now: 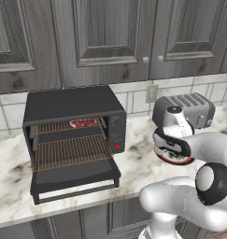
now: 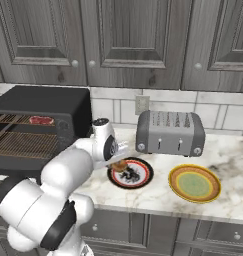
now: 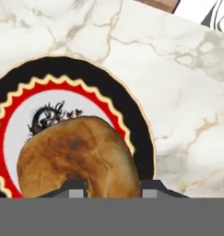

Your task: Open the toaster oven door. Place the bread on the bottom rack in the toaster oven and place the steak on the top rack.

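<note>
- Black boxy toaster oven (image 1: 73,105) sits at the left end of the marble counter (image 1: 133,161). Its dark glass toaster oven door (image 1: 76,181) hangs fully down, close to the counter's front edge.
- Flat red marbled steak (image 1: 83,123) already lies on the top rack (image 1: 54,127), toward its rear right corner. The bottom rack (image 1: 70,151) is bare.
- Small golden-brown bread (image 3: 76,159) is held above a round plate with black rim and red scalloped band (image 3: 132,120), in front of the silver slot toaster (image 2: 169,132). A yellow-green plate (image 2: 194,183) stands further right.
- Two-finger gripper (image 3: 111,188) is low over the black-rimmed plate. In the hand view, the two dark fingertips (image 3: 76,188) pinch one side of the bread and appear pressed to it: judged a pinch on the bread. The bread has left the plate.
- Step in hand, by judgement: lifting the bread away to carry it to the bottom rack.
- Risks:
  - The lump is rounded, and the tips seem to hold it low on its near side; it could roll or squirt out when carried.
  - The gap between the racks looks narrow, so a high carry could knock the top rack or disturb the steak.
  - A low approach could strike the lowered door.
  - Dragging could shift the plate.
</note>
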